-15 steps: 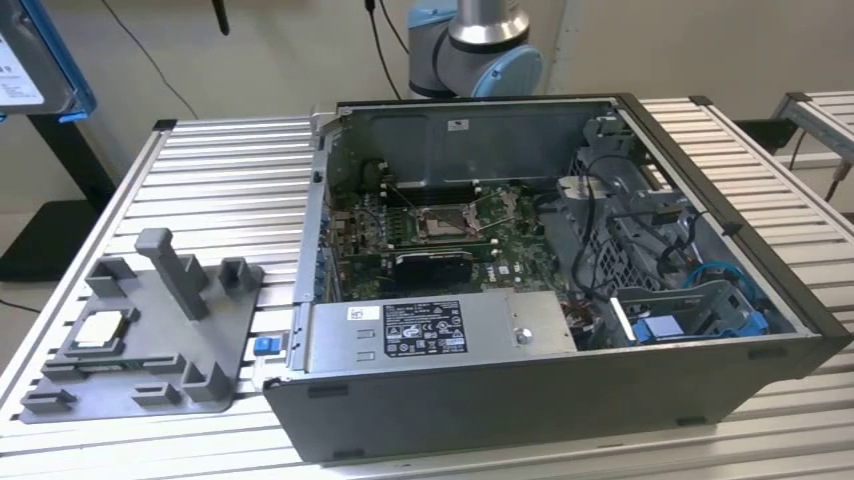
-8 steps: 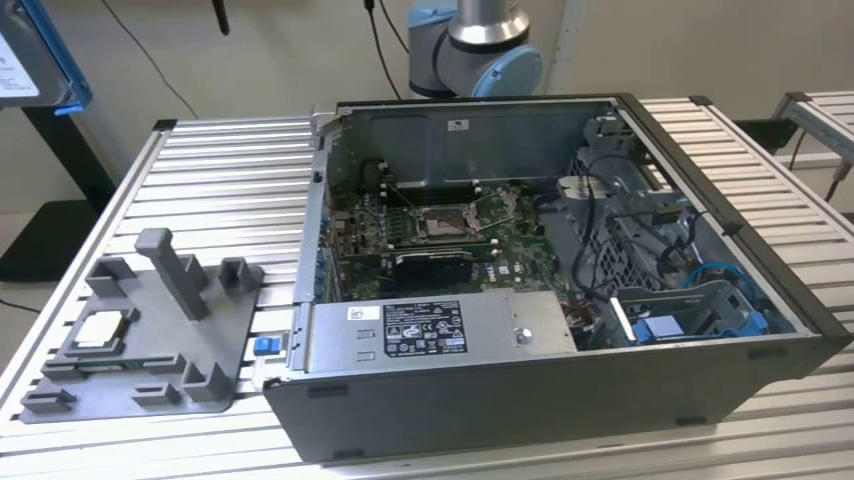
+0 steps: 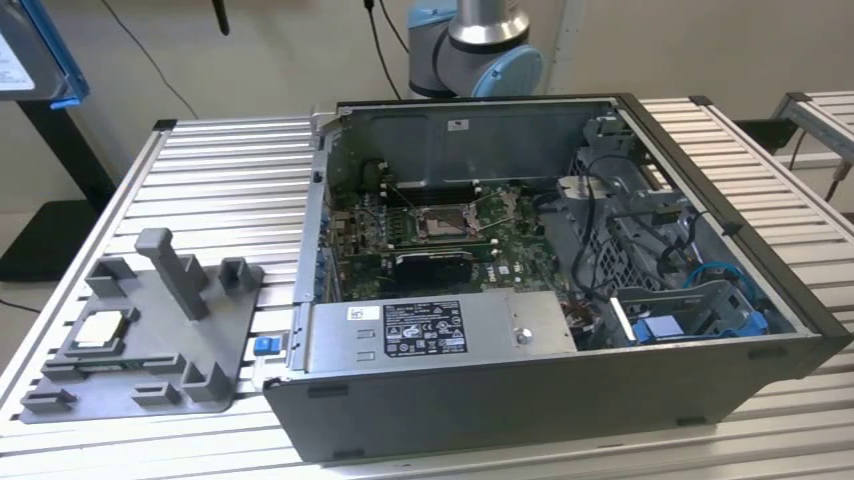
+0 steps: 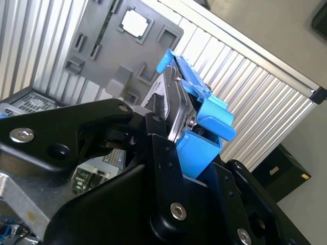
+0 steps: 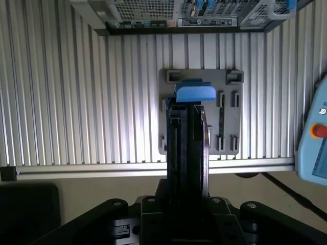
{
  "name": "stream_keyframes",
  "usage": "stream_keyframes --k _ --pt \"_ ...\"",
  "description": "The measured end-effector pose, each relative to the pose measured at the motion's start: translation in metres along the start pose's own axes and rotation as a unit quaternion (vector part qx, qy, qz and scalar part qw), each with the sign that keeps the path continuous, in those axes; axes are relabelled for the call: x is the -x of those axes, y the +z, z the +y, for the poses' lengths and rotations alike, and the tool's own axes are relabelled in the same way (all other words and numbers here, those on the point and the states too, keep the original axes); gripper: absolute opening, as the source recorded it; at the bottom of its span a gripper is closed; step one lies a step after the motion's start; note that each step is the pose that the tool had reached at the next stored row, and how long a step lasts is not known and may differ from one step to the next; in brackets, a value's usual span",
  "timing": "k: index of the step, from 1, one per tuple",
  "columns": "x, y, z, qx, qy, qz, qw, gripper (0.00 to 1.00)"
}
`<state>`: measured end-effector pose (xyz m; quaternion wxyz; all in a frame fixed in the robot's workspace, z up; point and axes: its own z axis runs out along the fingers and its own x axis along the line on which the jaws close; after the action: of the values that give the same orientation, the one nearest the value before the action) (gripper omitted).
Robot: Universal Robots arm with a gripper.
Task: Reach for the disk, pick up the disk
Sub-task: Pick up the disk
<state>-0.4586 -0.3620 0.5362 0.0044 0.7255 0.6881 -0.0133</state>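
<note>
My gripper point(image 4: 172, 137) is shut on the disk point(image 4: 179, 104), a silver drive in a bright blue bracket point(image 4: 207, 115), and holds it on edge in the air. In the first wrist view the black fingers point(image 5: 179, 132) clamp the disk point(image 5: 194, 93) from both sides, high above the grey fixture tray point(image 5: 227, 97). In the exterior view the blue-framed disk point(image 3: 38, 55) shows at the upper left corner, well above the table.
An open computer case point(image 3: 534, 270) lies on the slatted aluminium table point(image 3: 200, 170), with the arm's base point(image 3: 474, 45) behind it. The grey fixture tray point(image 3: 147, 330) at the exterior view's left carries a small square chip point(image 3: 104, 330). A pendant with a red button point(image 5: 317, 131) hangs beside the table.
</note>
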Motion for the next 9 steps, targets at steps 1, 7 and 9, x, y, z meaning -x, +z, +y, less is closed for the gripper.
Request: stream_keyframes --k 1,7,9 --pt "0.0 -0.0001 0.0 0.0 0.0 0.0 1.0 0.0" --pt "0.0 -0.0001 0.0 0.0001 0.0 0.0 1.0 0.0" --pt "0.0 -0.0001 0.0 0.0001 0.0 0.0 1.0 0.0"
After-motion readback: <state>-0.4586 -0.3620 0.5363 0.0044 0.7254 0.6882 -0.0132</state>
